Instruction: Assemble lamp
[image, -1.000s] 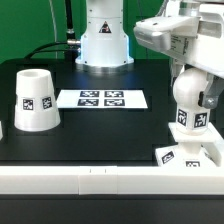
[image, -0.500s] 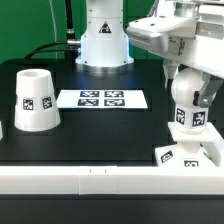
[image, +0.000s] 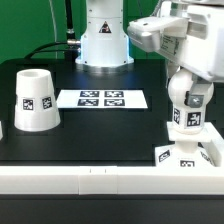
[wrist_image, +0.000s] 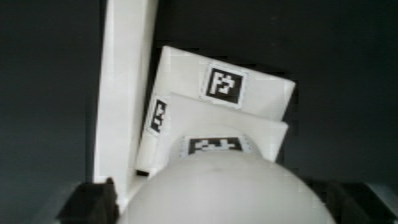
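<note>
The bulb (image: 186, 108) is held upright in the clenched tool (image: 188, 92) directly above the flat square base (image: 186, 154), which lies at the worktop's (image: 100, 125) front edge near the corner on the exterior view's right, against the white rail (image: 100, 178). Wide open room is left across the dark worktop's middle. The tapered shade (image: 33, 99) is set well apart, near the edge on the exterior view's left. The marker board (image: 101, 98) lies flat between them, toward the back. All lamp parts are seen as matte white with square tags; from the wrist view, the bulb's (wrist_image: 210, 192) rounded head is seen over the base (wrist_image: 214, 105).
</note>
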